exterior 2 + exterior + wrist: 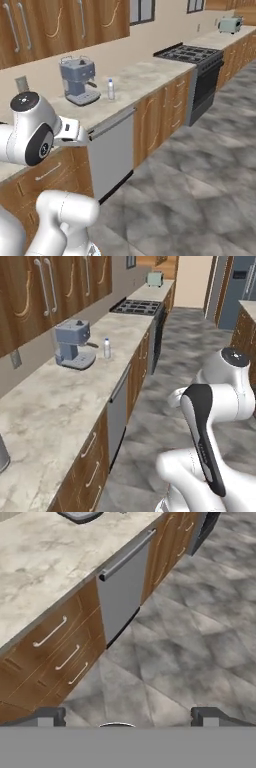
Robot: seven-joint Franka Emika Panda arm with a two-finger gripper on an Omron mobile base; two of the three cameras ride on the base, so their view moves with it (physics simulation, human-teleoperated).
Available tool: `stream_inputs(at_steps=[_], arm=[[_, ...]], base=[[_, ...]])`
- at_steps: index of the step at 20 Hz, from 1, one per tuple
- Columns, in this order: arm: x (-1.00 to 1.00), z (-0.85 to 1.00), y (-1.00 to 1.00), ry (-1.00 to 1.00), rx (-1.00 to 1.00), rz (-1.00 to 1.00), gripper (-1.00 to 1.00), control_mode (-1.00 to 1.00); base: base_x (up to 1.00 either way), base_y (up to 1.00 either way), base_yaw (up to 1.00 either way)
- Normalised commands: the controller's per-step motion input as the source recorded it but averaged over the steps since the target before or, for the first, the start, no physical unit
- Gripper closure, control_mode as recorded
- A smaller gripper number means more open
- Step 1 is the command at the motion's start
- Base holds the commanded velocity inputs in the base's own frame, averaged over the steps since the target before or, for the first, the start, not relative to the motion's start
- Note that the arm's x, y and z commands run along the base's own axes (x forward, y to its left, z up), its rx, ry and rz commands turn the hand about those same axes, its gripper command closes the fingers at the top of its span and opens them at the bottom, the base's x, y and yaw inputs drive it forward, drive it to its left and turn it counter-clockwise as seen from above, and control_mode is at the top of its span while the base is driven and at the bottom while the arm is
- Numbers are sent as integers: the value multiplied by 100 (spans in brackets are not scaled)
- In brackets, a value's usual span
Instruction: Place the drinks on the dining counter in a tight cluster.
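Bottle, small, white, blue-capped: standing upright on worktop just beside coffee machine, awaiting pickup. Gripper: jaws gaping wide, holding nothing, pointing at floor near dishwasher, readying approach.

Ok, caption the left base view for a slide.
Small white bottle beside the coffee machine on the marble worktop.

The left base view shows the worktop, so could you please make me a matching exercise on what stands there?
Things:
1. coffee machine
2. small white bottle
3. gas hob
4. toaster

Descriptions:
A. pale green, farthest along the worktop
B. black, set into the worktop
C. blue-grey, nearest of the four
D. blue-capped, beside the coffee machine

Pairs: 1-C, 2-D, 3-B, 4-A
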Motion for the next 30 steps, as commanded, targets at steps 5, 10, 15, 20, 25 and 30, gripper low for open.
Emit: stream_inputs(at_steps=[5,10,15,20,25,30], arm=[[0,0,0,0,0,0,-100,100],[0,0,0,0,0,0,-100,100],[0,0,0,0,0,0,-100,100],[0,0,0,0,0,0,-100,100],[0,0,0,0,0,0,-100,100],[0,0,0,0,0,0,-100,100]], base=[[100,-45,19],[100,-98,35],[100,-98,42],[100,-88,49],[100,-84,53],[94,-75,52]])
